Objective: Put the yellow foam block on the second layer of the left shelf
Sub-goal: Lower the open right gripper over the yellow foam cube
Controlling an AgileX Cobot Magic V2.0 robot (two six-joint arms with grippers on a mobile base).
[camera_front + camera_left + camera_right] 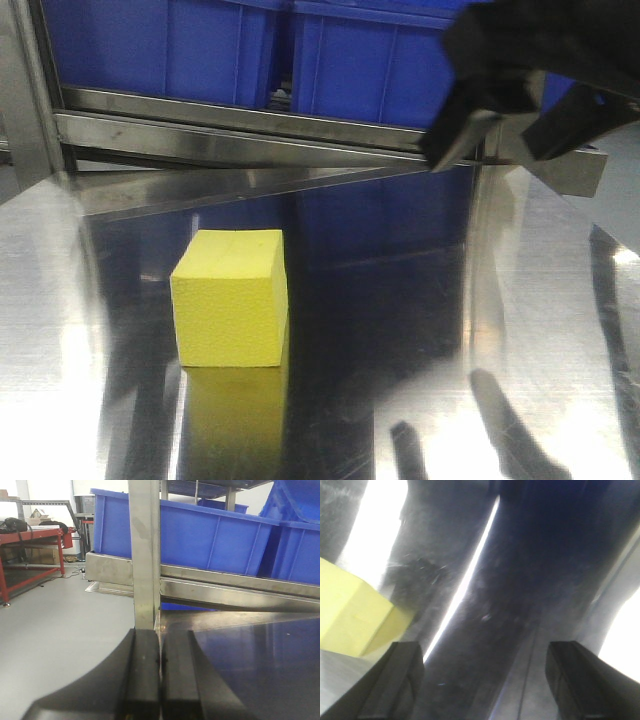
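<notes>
Mostly the front view is filled by a polished steel shelf sheet (400, 330), which mirrors everything above it. Along its back edge runs a steel rail, and beyond the rail two blue bins (160, 45) stand side by side. In the left wrist view an upright steel post (145, 555) rises at the corner of the sheet, with the bins behind it and a red table (30, 535) far off on the grey floor.

The right gripper (500, 140) hangs above the right part of the sheet. Its fingers are spread wide with nothing between them, and its own camera looks down on bare metal. The left gripper (160, 675) has its fingers pressed together, empty, with the tips well short of the post.

The yellow foam block (228, 300) sits flat on the sheet, left of the middle and clear of the back edge, untouched and well apart from the right gripper. In the right wrist view it lies outside the spread fingers, at the left border.
</notes>
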